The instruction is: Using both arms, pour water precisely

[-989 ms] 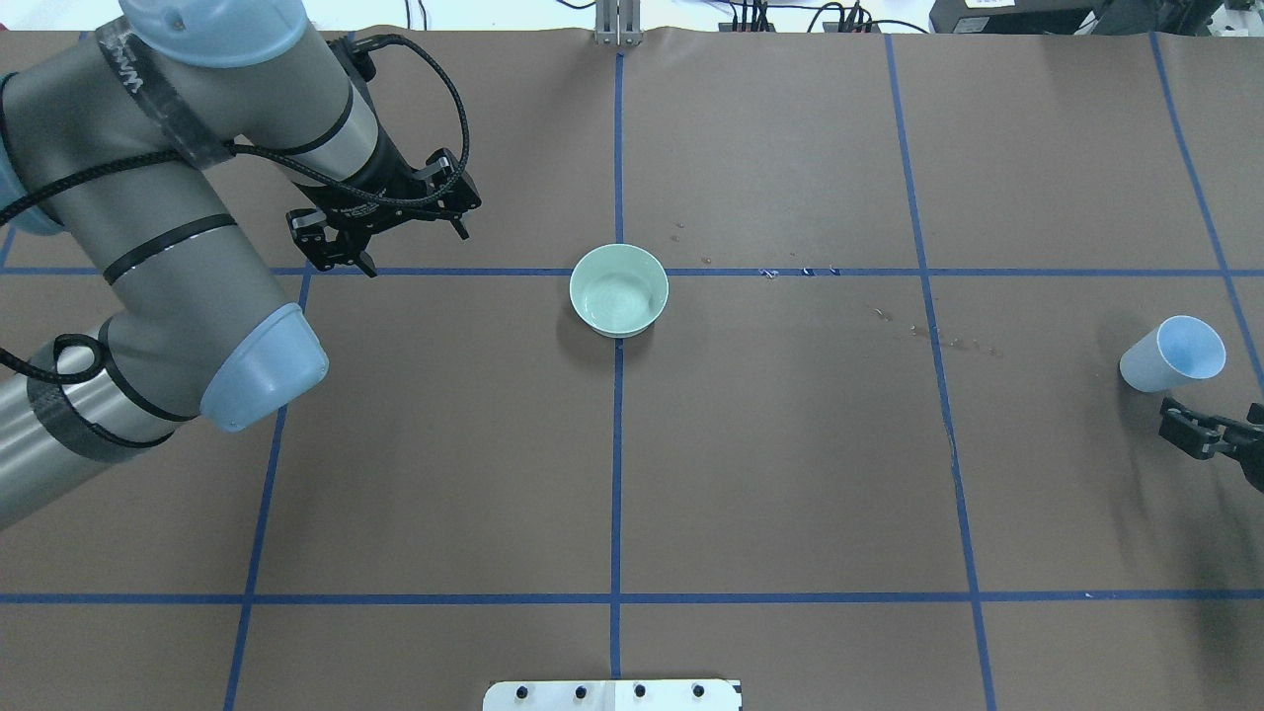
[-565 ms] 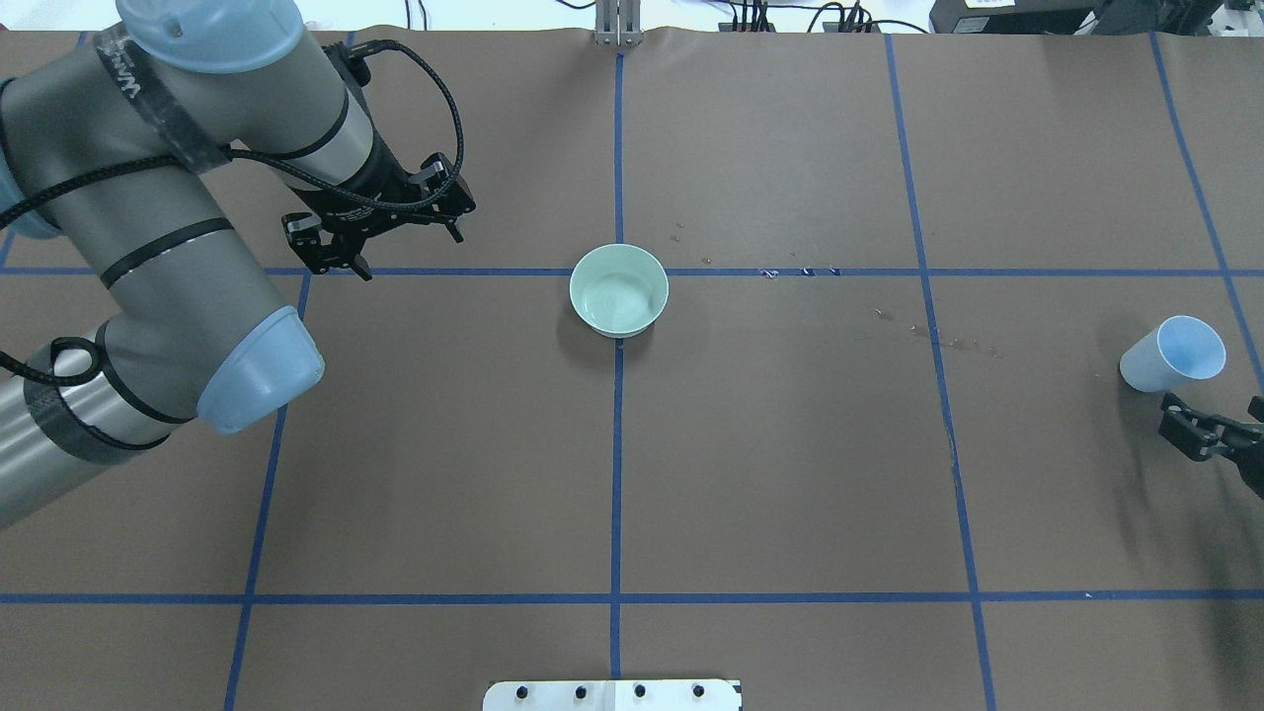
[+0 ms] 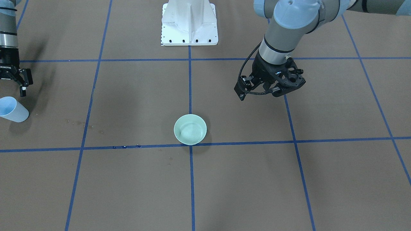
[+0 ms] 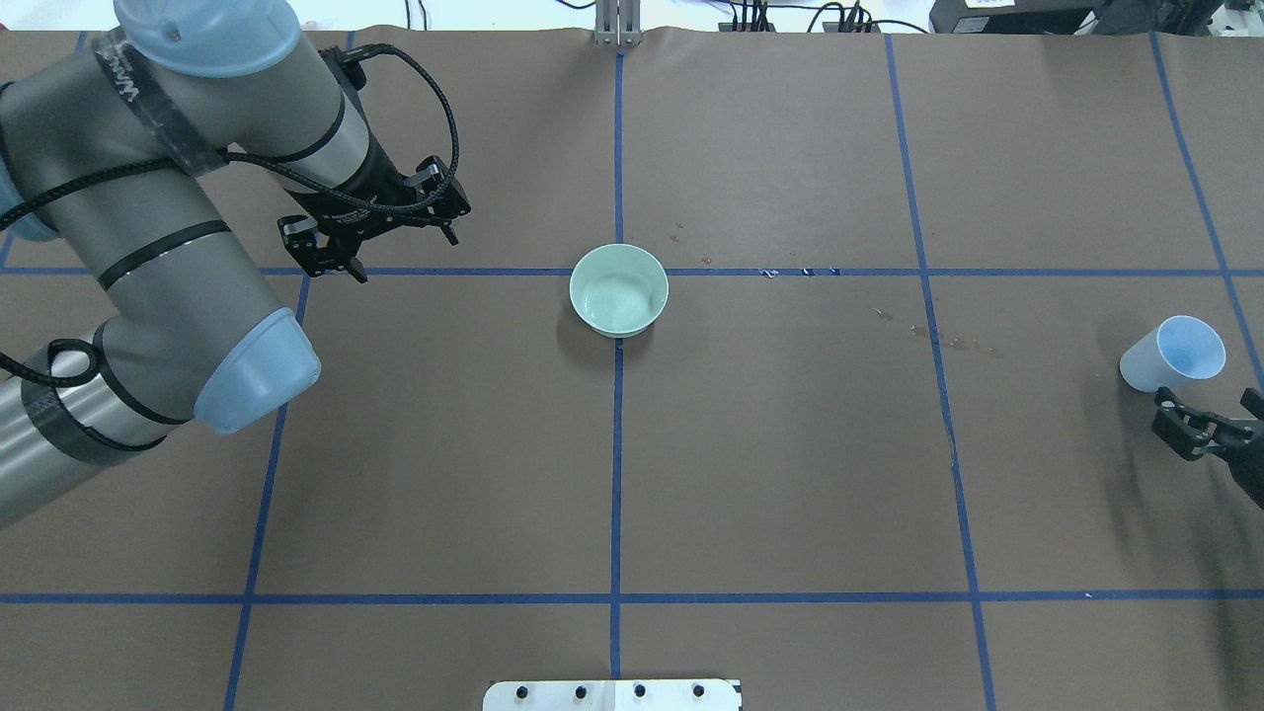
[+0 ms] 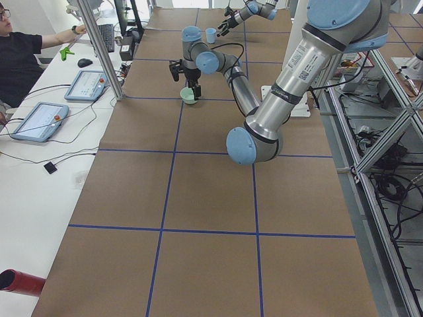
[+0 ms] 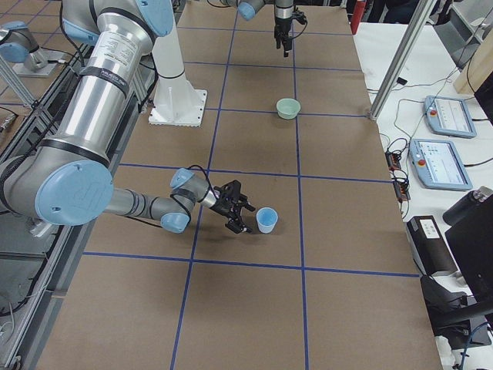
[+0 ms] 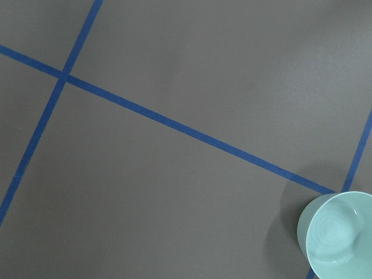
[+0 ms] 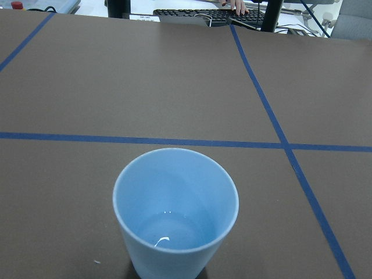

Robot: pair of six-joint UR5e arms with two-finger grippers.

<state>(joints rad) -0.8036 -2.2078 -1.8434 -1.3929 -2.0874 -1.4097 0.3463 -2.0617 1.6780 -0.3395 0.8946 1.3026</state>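
Right gripper (image 4: 1207,405) is half cut off by the overhead view's right edge. Its jaws are spread wide and empty, just near of the blue cup (image 4: 1175,353), not touching. Cup upright, mouth up, long axis vertical. Water (image 8: 165,232) barely shows, one glint at the cup bottom. Left gripper (image 4: 407,257) also wide, empty, well left of the green bowl (image 4: 619,290). Long stretch of brown table (image 4: 790,474) between bowl and cup.

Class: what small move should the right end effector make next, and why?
Probably move in closer to grip the blue cup: the right end effector is open and apart from it, and the cup has to be gripped before pouring.
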